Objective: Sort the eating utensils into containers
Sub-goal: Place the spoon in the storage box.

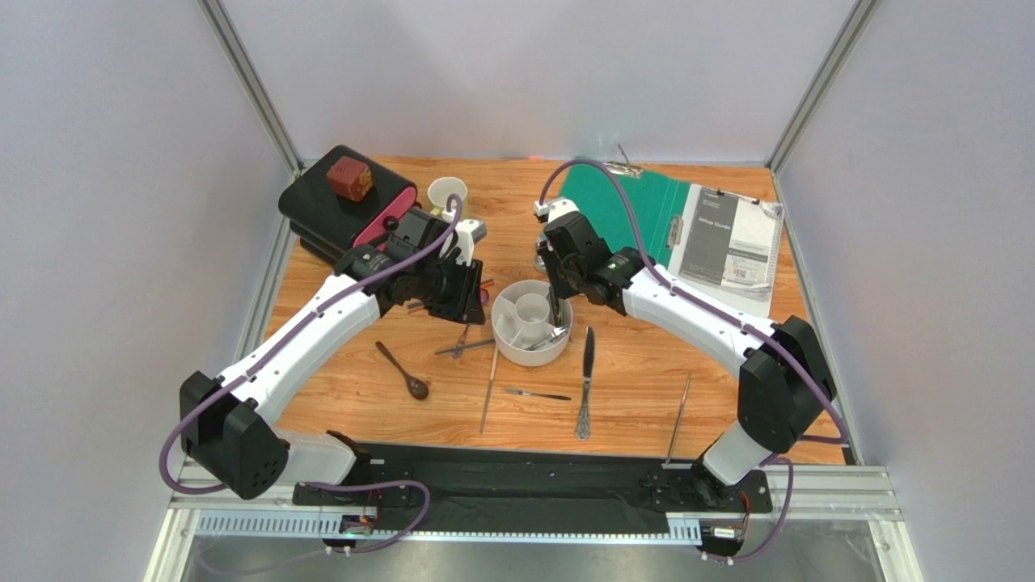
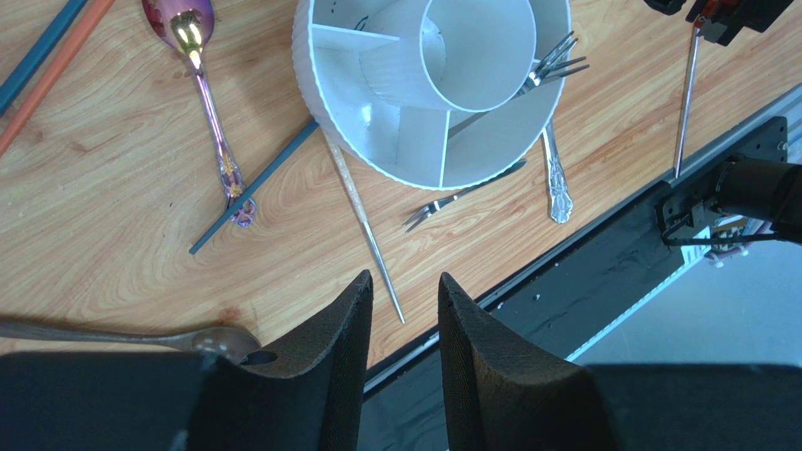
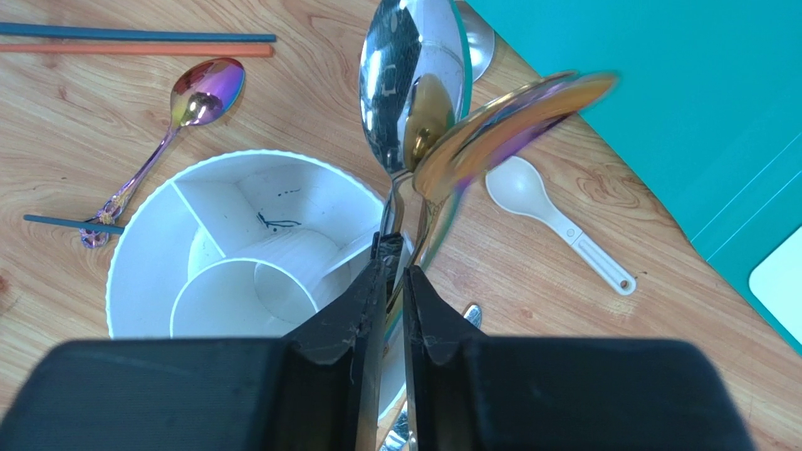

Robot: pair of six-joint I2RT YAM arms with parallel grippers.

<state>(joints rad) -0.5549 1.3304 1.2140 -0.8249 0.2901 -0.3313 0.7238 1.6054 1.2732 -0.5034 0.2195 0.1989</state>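
Observation:
The round white holder point(image 1: 510, 295) point(image 2: 376, 150) point(image 3: 118, 272) stands mid-table, with forks point(image 2: 555, 61) in one compartment. My right gripper point(image 1: 556, 303) point(image 3: 395, 254) hangs over its rim with the jaws a narrow gap apart. A silver spoon point(image 3: 409, 85) stands bowl-up by the tips, and a blurred iridescent gold spoon point(image 3: 508, 122) tilts away, its handle in the gap. My left gripper point(image 1: 468, 303) point(image 2: 405, 287) is open and empty, left of the holder. On the wood lie a purple spoon point(image 2: 209, 94), a white ceramic spoon point(image 3: 555, 216), a brown spoon point(image 1: 403, 371), a knife point(image 1: 587, 378) and chopsticks point(image 3: 132, 42).
A pale yellow mug point(image 1: 446, 194) and a black box with a red cube point(image 1: 346, 182) stand at the back left. A green folder point(image 1: 632, 206) with papers point(image 1: 729, 237) lies at the back right. A black rail point(image 1: 535, 479) runs along the near edge.

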